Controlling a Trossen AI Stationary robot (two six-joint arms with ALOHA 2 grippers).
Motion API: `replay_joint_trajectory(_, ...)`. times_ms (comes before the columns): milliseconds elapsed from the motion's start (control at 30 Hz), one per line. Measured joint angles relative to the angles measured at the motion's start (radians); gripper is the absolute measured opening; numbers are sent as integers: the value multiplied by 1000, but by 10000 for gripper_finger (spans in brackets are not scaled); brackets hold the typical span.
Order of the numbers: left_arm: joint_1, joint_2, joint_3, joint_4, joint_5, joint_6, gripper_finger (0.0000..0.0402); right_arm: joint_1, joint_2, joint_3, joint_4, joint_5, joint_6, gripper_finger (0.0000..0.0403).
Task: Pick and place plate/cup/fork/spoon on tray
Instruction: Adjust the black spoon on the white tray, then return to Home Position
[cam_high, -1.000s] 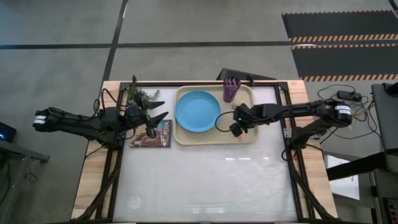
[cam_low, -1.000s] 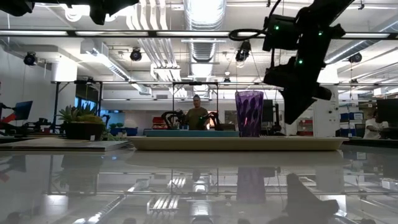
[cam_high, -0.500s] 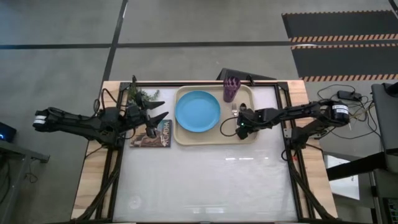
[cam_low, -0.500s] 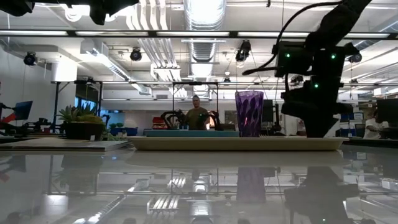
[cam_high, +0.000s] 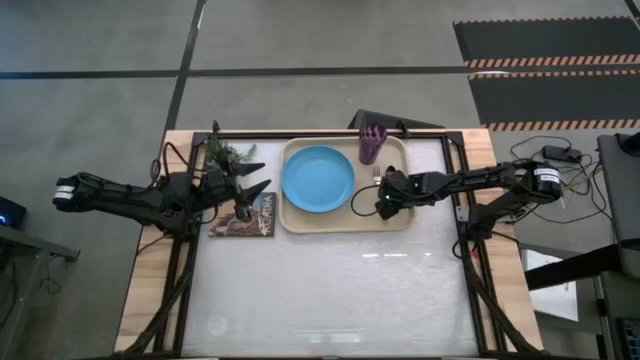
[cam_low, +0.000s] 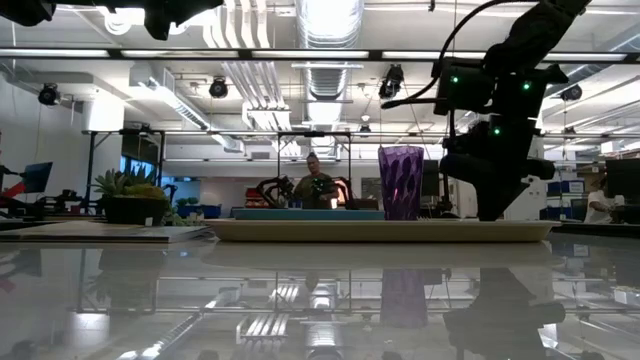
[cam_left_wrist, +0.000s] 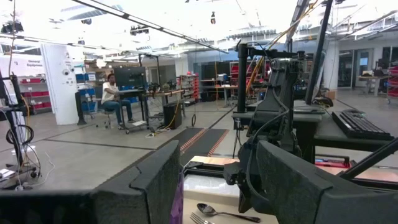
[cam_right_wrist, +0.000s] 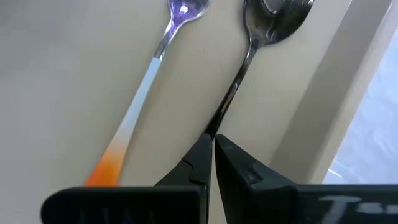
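Left claw (cam_high: 255, 178) waited at desk's 9 o'clock over book (cam_high: 243, 216), fingers apart, empty; cover title reads ACADIA. Plate (cam_high: 318, 179) sat on tray (cam_high: 345, 225), cup (cam_high: 372, 143) at tray's 1 o'clock. Fork (cam_right_wrist: 142, 96) and spoon (cam_right_wrist: 261, 25) lay side by side at tray's 3 o'clock. Right claw (cam_right_wrist: 212, 146) pinched spoon handle, nearly closed. I judged only release left.

Over the last second the right pincer (cam_high: 384, 203) is brought down from its raised, tilted pose to the tray (cam_high: 398, 222), beside the plate (cam_high: 318, 179). The spoon (cam_right_wrist: 261, 43) is now laid flat beside the fork (cam_right_wrist: 146, 87); its handle end appears nipped between the nearly closed fingertips (cam_right_wrist: 199, 163), though contact is hard to judge.
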Motion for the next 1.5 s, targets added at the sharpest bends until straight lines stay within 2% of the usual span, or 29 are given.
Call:
replay_joint_trajectory(400,0,-1,0,0,0,0,196,7,69,3,23,-41,1,11)
replay_joint_trajectory(667,0,0,0,0,0,0,196,29,19,-1,4,-127,17,11)
replay_joint_trajectory(1067,0,0,0,-7,0,0,196,64,-66,-1,11,-110,0,11)
replay_joint_trajectory(1200,0,-28,5,-107,0,6,187,116,-119,-2,132,-120,-139,11)
replay_joint_trajectory(1333,0,-93,26,-298,16,29,148,179,-154,-9,356,-198,-396,11)
replay_joint_trajectory(1433,0,-151,26,-437,93,63,101,212,-164,-31,547,-252,-559,11)
replay_joint_trajectory(1500,0,-197,9,-512,205,106,66,217,-169,-51,646,-324,-628,11)
